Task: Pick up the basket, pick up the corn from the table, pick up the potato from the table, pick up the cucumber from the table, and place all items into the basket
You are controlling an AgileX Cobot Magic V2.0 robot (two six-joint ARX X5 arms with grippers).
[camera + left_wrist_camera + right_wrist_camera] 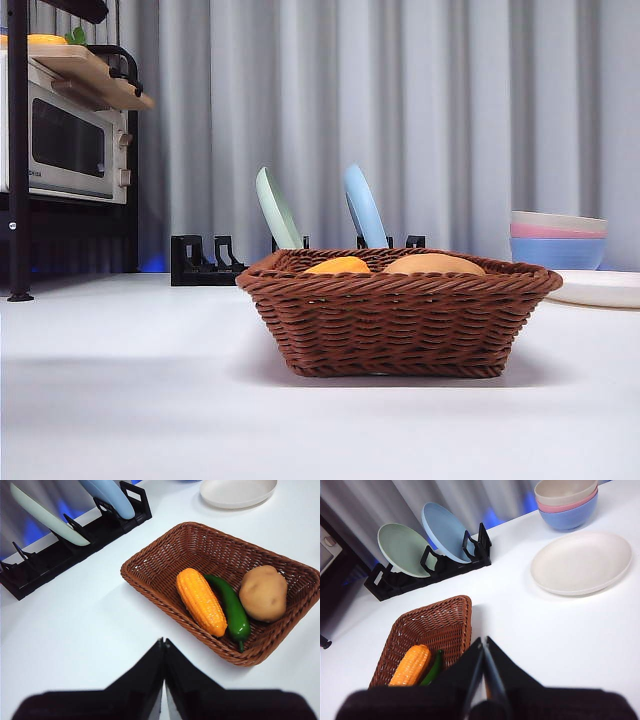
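Observation:
The dark-brown wicker basket (400, 315) stands on the white table (120, 400). Inside it lie the orange-yellow corn (201, 601), the dark-green cucumber (229, 605) and the tan potato (263, 593), side by side. In the front view only the tops of the corn (338, 266) and potato (433, 264) show over the rim. My left gripper (163, 645) is shut and empty, held above the table beside the basket (150, 572). My right gripper (484, 645) is shut and empty, above the basket's (427, 630) other side, where the corn (411, 665) and cucumber (434, 667) show.
A black dish rack (205, 262) holds a green plate (277, 208) and a blue plate (364, 206) behind the basket. Stacked pastel bowls (558, 240) and a white plate (600, 288) sit at the right. A microwave (65, 140) on a shelf stands at the left.

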